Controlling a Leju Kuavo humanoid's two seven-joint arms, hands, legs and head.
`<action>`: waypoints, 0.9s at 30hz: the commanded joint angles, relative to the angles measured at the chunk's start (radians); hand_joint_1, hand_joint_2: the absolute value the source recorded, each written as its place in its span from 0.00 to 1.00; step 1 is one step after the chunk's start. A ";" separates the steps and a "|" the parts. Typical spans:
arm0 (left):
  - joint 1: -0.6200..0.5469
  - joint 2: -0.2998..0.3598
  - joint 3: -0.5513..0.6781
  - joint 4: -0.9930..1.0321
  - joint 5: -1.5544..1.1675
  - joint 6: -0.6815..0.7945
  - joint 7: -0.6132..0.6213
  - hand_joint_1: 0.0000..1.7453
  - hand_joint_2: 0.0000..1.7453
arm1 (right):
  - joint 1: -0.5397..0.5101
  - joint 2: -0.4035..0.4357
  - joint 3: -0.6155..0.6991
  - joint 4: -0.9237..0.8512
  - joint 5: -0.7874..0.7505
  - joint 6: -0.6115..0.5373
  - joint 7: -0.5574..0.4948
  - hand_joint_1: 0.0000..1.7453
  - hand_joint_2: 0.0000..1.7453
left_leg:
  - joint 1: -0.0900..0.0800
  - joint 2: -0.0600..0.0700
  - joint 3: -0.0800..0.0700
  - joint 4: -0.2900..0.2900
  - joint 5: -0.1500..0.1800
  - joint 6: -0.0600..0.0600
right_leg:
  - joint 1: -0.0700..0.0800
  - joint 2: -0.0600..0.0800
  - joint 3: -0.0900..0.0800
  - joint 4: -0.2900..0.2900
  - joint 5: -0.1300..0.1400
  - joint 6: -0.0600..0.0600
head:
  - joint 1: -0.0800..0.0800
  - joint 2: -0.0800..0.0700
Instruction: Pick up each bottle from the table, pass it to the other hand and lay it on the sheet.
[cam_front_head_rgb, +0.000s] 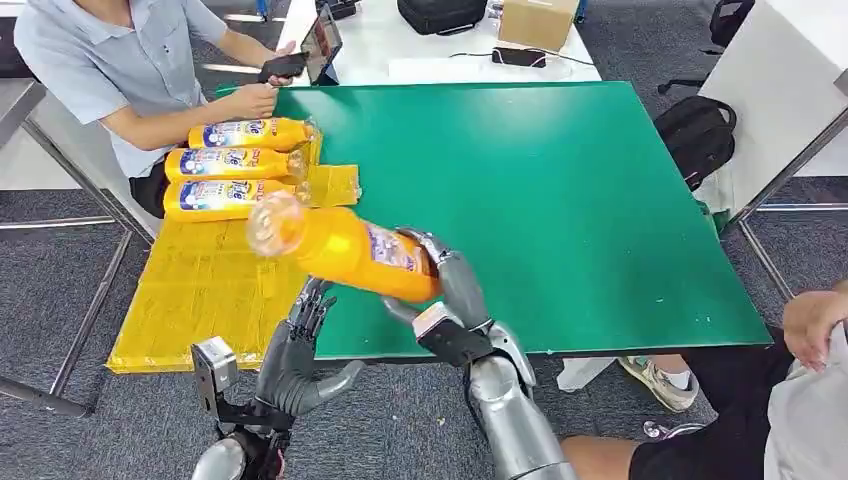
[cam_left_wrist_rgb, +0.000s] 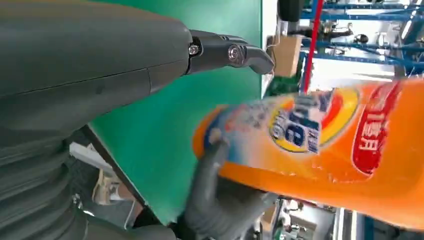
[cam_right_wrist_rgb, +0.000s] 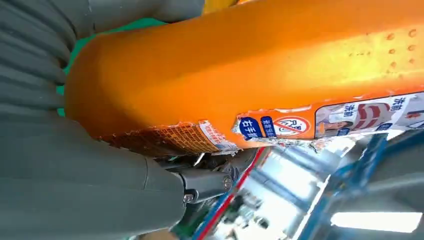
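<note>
My right hand (cam_front_head_rgb: 445, 275) grips an orange bottle (cam_front_head_rgb: 345, 250) by its base end and holds it on its side above the table's near edge, cap end pointing left. The same orange bottle (cam_right_wrist_rgb: 250, 70) presses against the palm in the right wrist view. My left hand (cam_front_head_rgb: 300, 350) hangs just under the bottle with fingers spread, touching nothing. In the left wrist view the labelled bottle (cam_left_wrist_rgb: 325, 145) lies beyond the left thumb (cam_left_wrist_rgb: 225, 52). Three more orange bottles (cam_front_head_rgb: 235, 165) lie side by side on the yellow sheet (cam_front_head_rgb: 200, 290).
The green table top (cam_front_head_rgb: 560, 190) stretches to the right. A person (cam_front_head_rgb: 110, 60) sits at the far left with a phone, a hand close to the bottles on the sheet. Another person's arm and leg (cam_front_head_rgb: 780, 400) show at the lower right. A backpack (cam_front_head_rgb: 695, 135) sits beyond the table's right edge.
</note>
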 joint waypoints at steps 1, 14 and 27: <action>-0.046 0.016 0.002 0.010 0.036 0.059 0.020 0.00 1.00 | 0.023 -0.004 0.188 0.039 0.011 -0.004 -0.006 1.00 1.00 | 0.001 0.000 0.002 -0.001 -0.001 -0.001 | 0.001 0.000 0.002 -0.001 0.000 -0.001 | 0.000 0.000; -0.063 0.015 -0.015 -0.020 0.184 0.015 -0.001 0.00 1.00 | 0.026 -0.011 0.300 0.157 -0.014 -0.013 -0.017 1.00 1.00 | 0.001 0.000 0.002 -0.001 0.000 -0.001 | 0.000 0.000 0.002 -0.002 0.000 -0.002 | 0.001 0.000; -0.064 0.015 0.004 -0.034 0.228 -0.010 -0.004 0.62 1.00 | 0.035 -0.017 0.320 0.243 -0.003 -0.032 0.014 1.00 1.00 | 0.001 0.000 0.004 -0.002 0.000 -0.001 | 0.001 -0.001 0.004 -0.002 0.000 -0.002 | 0.000 0.000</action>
